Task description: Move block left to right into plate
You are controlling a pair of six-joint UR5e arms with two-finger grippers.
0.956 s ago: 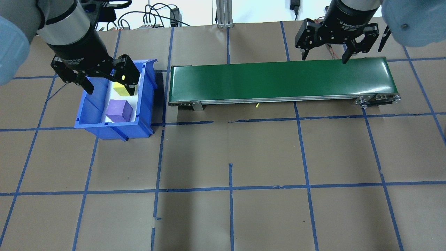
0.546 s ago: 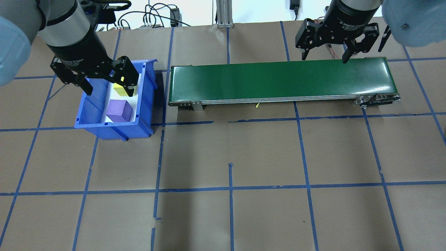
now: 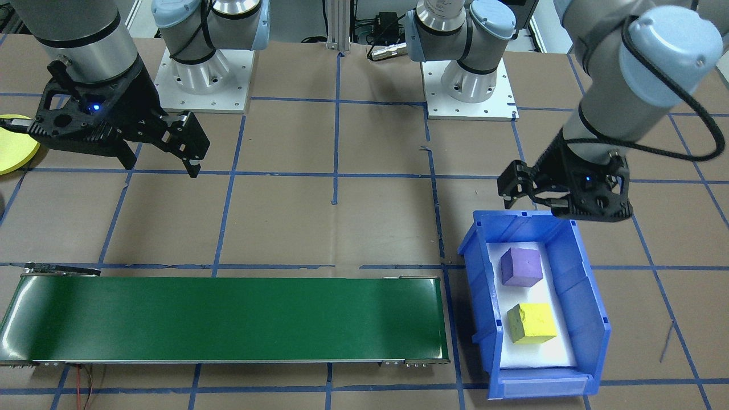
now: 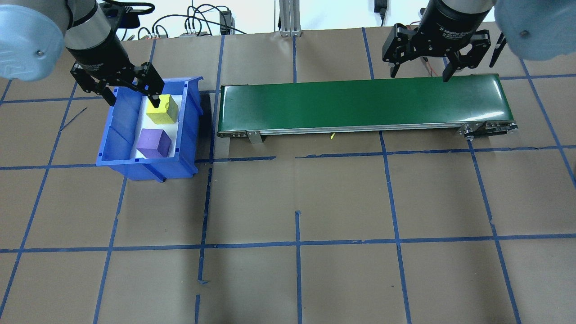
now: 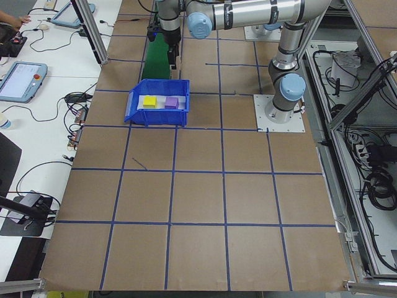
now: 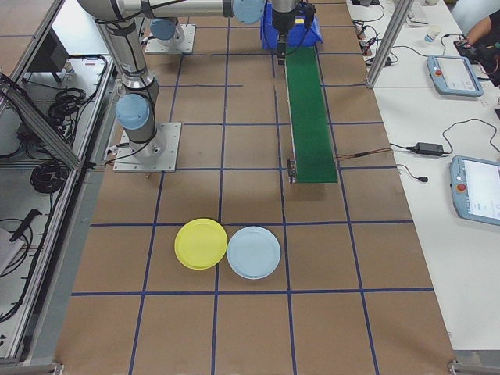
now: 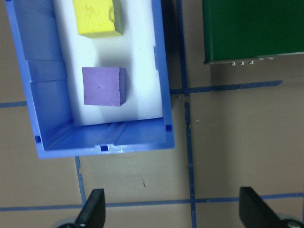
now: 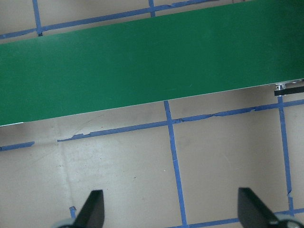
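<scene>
Fingers of my left gripper (image 4: 130,96) stand apart and empty, above the far rim of the blue bin (image 4: 118,135), one fingertip over the yellow foam cube (image 4: 164,109) in that view. Inside the bin, on its white liner, the yellow cube lies toward the far end and the purple foam cube (image 4: 154,143) toward the near end, apart from each other. Fingers of my right gripper (image 4: 419,74) are likewise spread, holding nothing, beyond the green conveyor belt (image 4: 360,104). The yellow-green plate (image 6: 201,244) lies on the worktop (image 4: 288,202), well apart from the bin, touching a pale blue plate (image 6: 254,252).
</scene>
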